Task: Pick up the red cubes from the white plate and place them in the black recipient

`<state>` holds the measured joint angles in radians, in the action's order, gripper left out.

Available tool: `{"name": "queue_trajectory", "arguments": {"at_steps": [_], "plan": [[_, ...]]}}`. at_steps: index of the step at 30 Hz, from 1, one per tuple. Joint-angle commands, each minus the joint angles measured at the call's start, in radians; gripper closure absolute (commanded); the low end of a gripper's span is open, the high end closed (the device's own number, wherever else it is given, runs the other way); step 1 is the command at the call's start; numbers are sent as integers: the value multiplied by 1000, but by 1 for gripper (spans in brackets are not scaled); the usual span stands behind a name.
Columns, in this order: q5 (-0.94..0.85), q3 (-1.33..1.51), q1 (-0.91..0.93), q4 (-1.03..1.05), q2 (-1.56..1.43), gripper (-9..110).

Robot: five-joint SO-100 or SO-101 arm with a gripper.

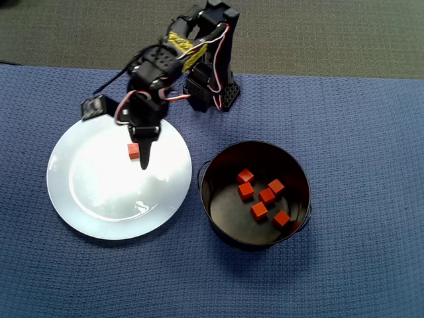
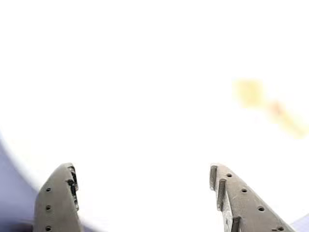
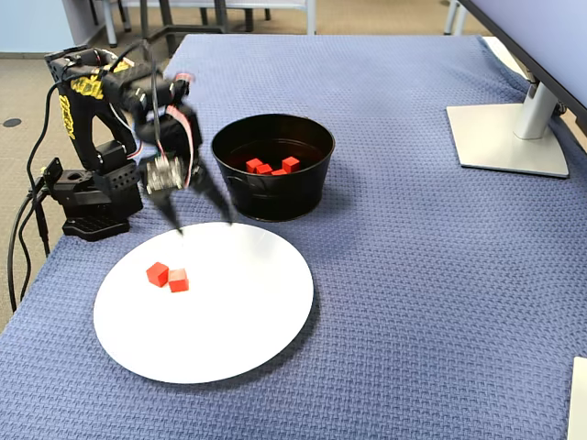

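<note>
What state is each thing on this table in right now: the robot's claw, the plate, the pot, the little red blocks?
Gripper: open, empty, above the plate.
White plate: flat on the cloth, two cubes on it.
Red cubes on the plate: side by side, ungripped.
Black recipient: upright, beside the plate.
Red cubes in the recipient: six, on the bottom.

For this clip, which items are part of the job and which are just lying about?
Part of the job:
- white plate
- two red cubes on the plate
- black pot
- red cubes in the pot
- hand, open above the plate

Lying about:
- monitor stand
- blue cloth
</note>
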<state>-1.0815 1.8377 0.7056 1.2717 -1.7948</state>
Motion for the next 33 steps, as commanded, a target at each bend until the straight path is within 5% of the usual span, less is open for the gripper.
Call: {"name": "queue_trajectory", "arguments": {"at_steps": [1, 5, 33], "plan": [[-356, -32, 86, -38, 54, 73], [-502, -20, 106, -94, 94, 72], [-261, 49, 212, -236, 207, 79]]}}
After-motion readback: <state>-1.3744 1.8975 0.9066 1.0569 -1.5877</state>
